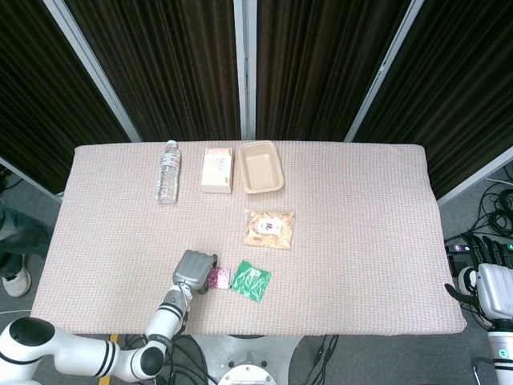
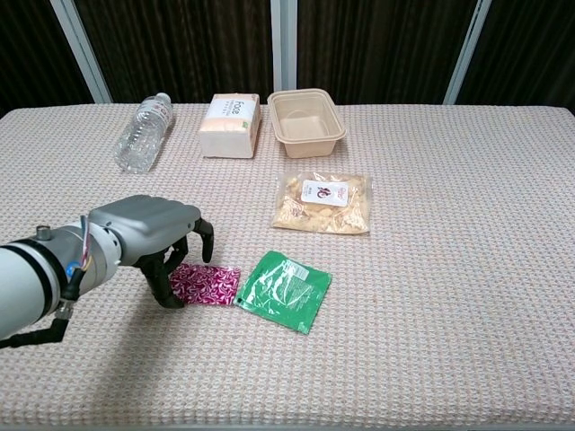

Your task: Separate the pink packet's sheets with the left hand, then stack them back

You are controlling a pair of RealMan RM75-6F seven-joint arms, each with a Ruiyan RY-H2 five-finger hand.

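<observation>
Pink packet [image 2: 207,283]: flat near the table's [image 2: 449,296] front edge, left of centre, its right edge touching a green packet [image 2: 283,290].
Left hand [image 2: 148,235]: arched over the pink packet's left end, fingers curled down onto it.
Right hand [image 1: 490,282]: beyond the table's right front corner; fingers' state unclear.

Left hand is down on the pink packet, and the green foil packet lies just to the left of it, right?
Not quite. In the chest view the left hand is on the pink packet, but the green foil packet lies just to its right, not its left.
</observation>
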